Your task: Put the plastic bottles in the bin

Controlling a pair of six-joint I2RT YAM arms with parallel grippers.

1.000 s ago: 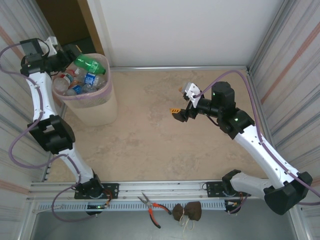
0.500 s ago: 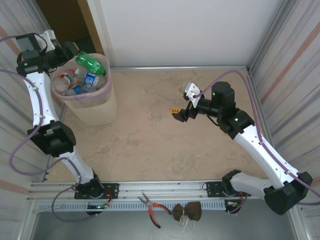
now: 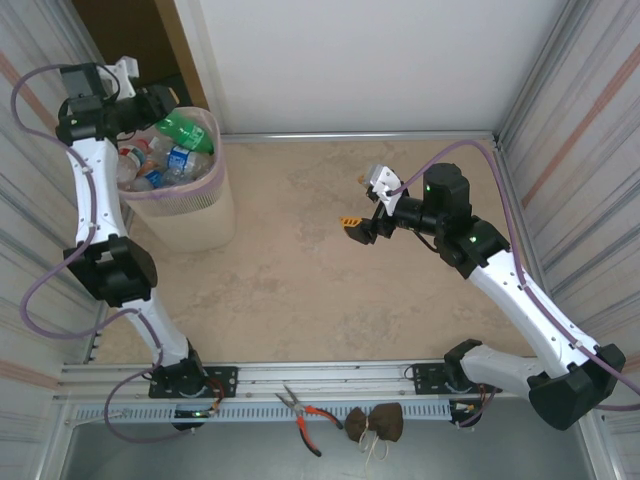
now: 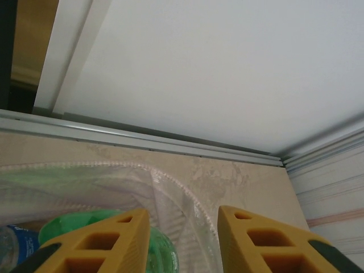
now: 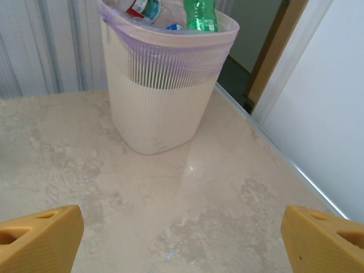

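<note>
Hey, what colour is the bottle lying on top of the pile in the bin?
That bottle is green, and it shows clearest in the top external view.

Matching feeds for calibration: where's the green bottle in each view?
Top external: green bottle at upper left, lying on top of the pile in the bin.
Left wrist: bottom left, close up, inside the bin's translucent rim.
Right wrist: top centre, poking above the bin.
Shared landmark: the bin's rim.
</note>
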